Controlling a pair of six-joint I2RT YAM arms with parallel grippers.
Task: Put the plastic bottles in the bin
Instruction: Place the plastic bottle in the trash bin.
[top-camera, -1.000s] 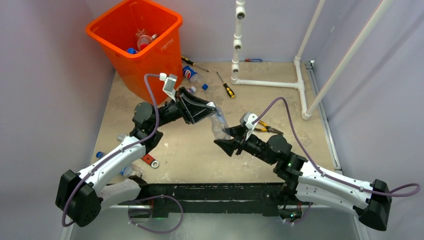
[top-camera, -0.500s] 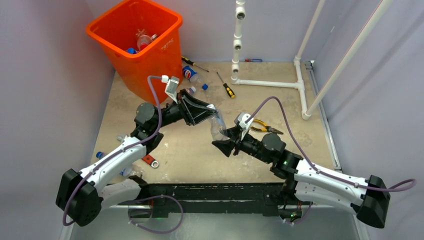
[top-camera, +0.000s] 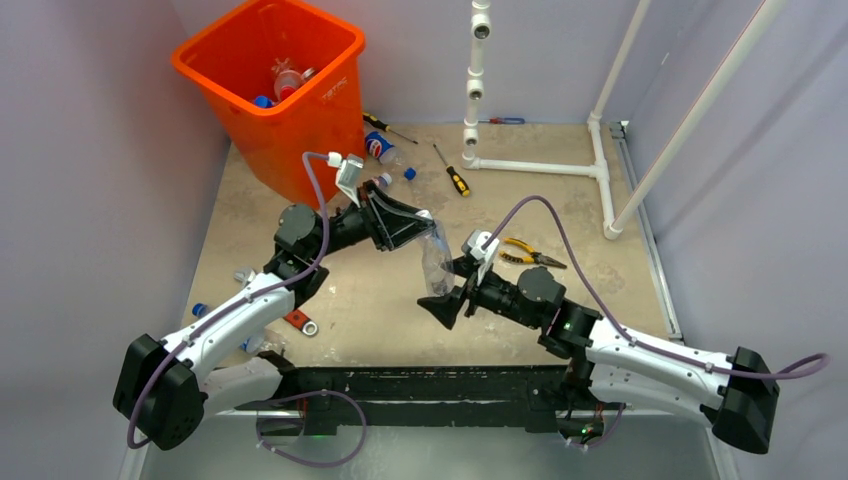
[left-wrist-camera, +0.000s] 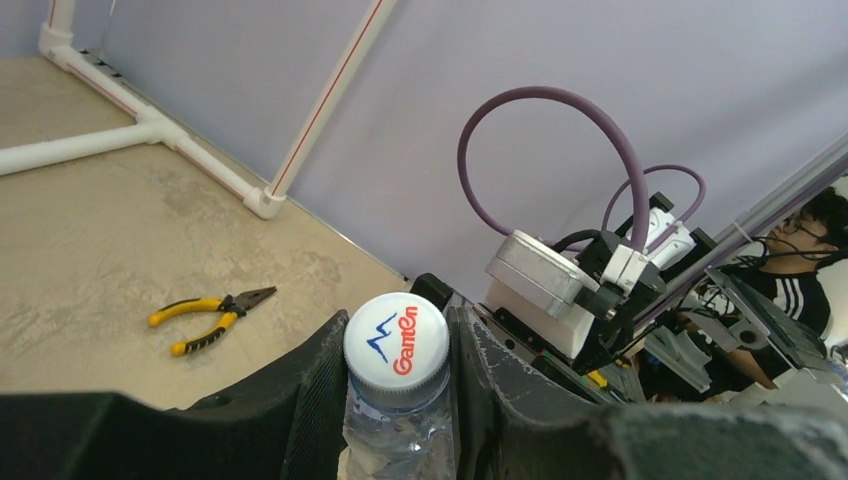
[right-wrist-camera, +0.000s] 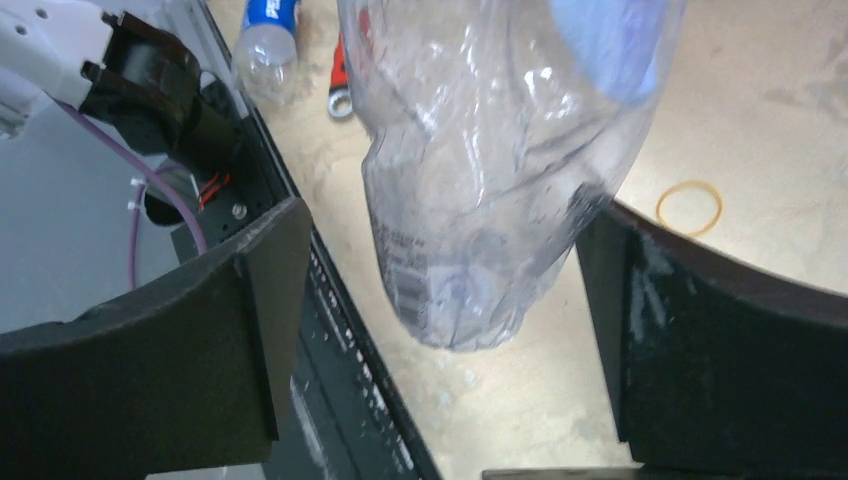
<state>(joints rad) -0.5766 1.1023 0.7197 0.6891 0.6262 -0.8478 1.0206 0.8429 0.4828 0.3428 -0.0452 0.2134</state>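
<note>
A clear crumpled plastic bottle hangs over the middle of the table. My left gripper is shut on its neck, just under the white cap. My right gripper is open below it, its fingers standing wide on either side of the bottle's base. The orange bin stands at the back left, with several bottles inside. A blue-labelled bottle lies beside the bin, and small bottles lie at the table's left edge.
Two screwdrivers lie behind the arms and yellow pliers sit right of the bottle. A red-handled wrench is at the front left. The white pipe frame fills the back right. A rubber band lies on the table.
My right gripper has let go of the bottle's lower end, opened wide and drawn down. My left gripper keeps its hold and has shifted slightly down.
</note>
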